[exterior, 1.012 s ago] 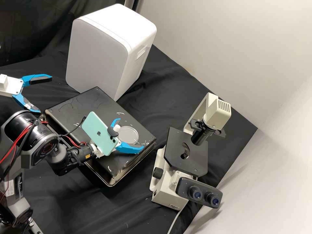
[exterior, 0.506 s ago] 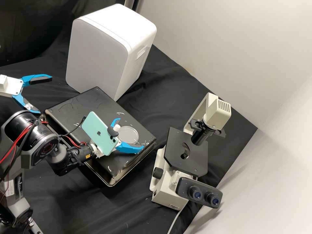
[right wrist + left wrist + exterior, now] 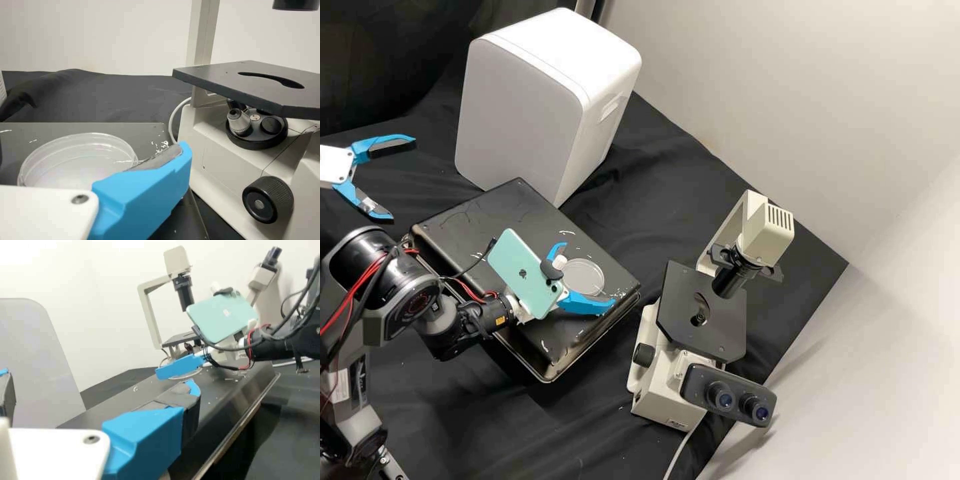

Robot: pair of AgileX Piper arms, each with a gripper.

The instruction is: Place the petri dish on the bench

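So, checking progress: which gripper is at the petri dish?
The right gripper: the petri dish lies between its fingers on the black tray. The left gripper hangs open, well away.

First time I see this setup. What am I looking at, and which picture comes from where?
Two robot arms work at a black bench. One picture looks down from a fixed camera; the other two come from cameras on each wrist. The left claw hangs open, empty, near the white box. The right claw stands open around the petri dish, which lies on a black tray beside the microscope. Nothing is held.
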